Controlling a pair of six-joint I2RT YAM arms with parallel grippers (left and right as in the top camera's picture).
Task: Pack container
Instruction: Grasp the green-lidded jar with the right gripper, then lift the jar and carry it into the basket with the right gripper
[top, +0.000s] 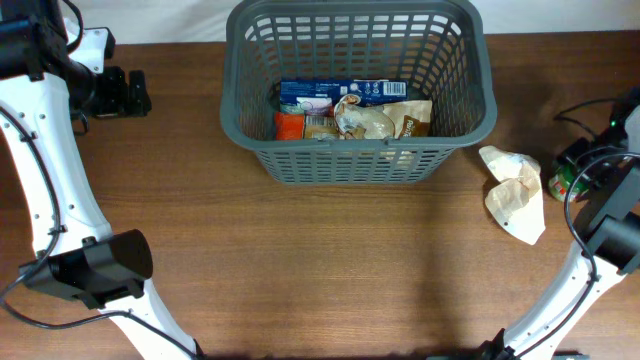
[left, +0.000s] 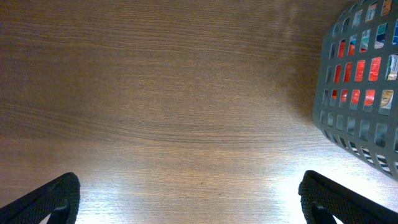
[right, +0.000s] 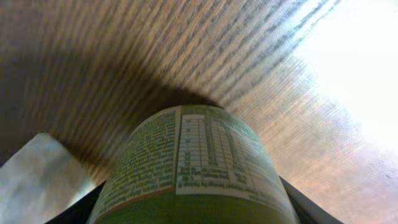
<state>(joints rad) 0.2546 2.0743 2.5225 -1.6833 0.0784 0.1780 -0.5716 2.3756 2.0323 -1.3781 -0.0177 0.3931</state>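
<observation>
**Right pincer on a green-labelled jar, container at the table's far middle**

The right pincer (right: 194, 208) is closed on a jar (right: 193, 155) with a green label. A dark finger (right: 297, 198) lies against each side of the jar, and its panel of small print faces the wrist camera. The jar is sharp in that view, while the wood grain behind it is streaked. A pale corner of a crumpled paper bag (top: 515, 192) shows at the lower left of the same view. From overhead the jar is near the right edge of the table (top: 330, 260), just beside that bag and partly hidden by the right arm (top: 612, 240). I cannot tell whether it rests on the wood or is lifted off it.

The left pincer (left: 193, 204) is wide. Only its two dark fingertips (left: 53, 199) show, in the bottom corners of its wrist view, with bare wood between them. It is at the far left of the table, well apart from the jar.

The container (top: 350, 160), a dark grey basket with slotted walls, stands upright at the far middle of the table between the two arms. The paper bag lies near its front right corner without touching it. Inside the container are a blue packet (top: 340, 92), an orange-red packet (top: 290, 125) and a beige pouch (top: 388, 120). One corner of the container fills the right edge of the left wrist view, with red and blue showing through the slots.
</observation>
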